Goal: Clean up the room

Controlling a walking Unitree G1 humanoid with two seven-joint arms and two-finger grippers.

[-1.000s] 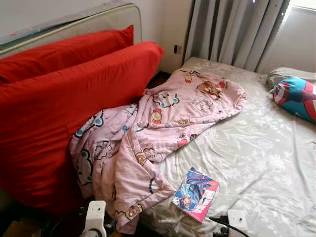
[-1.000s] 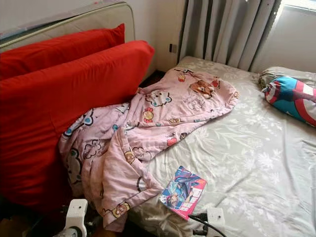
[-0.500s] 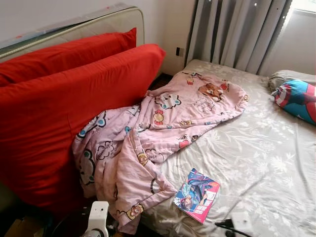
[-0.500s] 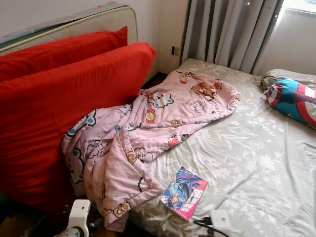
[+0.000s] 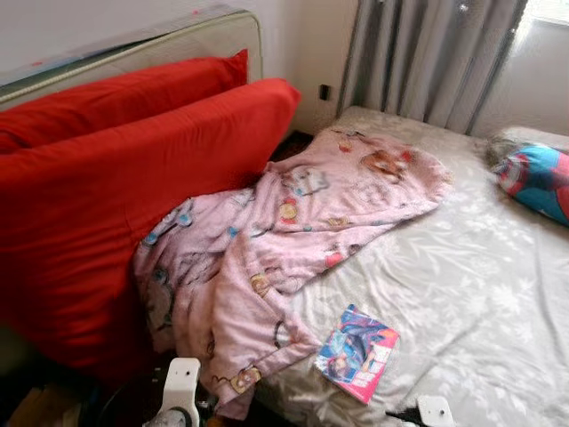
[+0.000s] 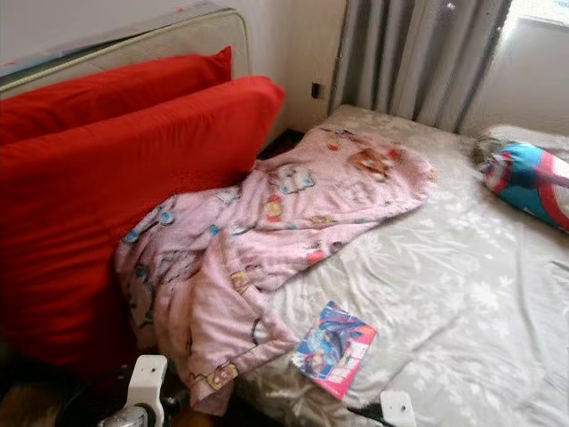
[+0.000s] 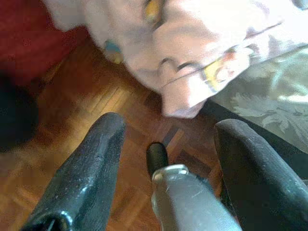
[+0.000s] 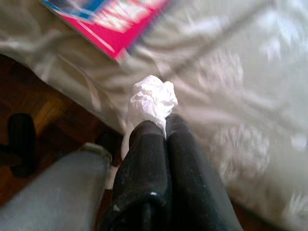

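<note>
Grey floral sheet covers the bed (image 5: 480,294); against the previous half-second your whole view has slid slightly and blurred, so you are moving, while the things on the bed lie as they did. That suggests transit, not a fresh pick. Red cushions (image 5: 133,187) lean along the left. Across the bed, a pink blanket (image 5: 293,222) trails off the near edge toward the wood floor (image 7: 86,120). Beside it a comic (image 5: 357,352) lies flat on the sheet. Your right gripper (image 8: 161,132), low at the bed's near edge, has its jaws pinched on a paper wad (image 8: 153,99). Left gripper (image 7: 166,139) hangs over the floor, jaws wide, empty. No bin is visible; you'll need one.
</note>
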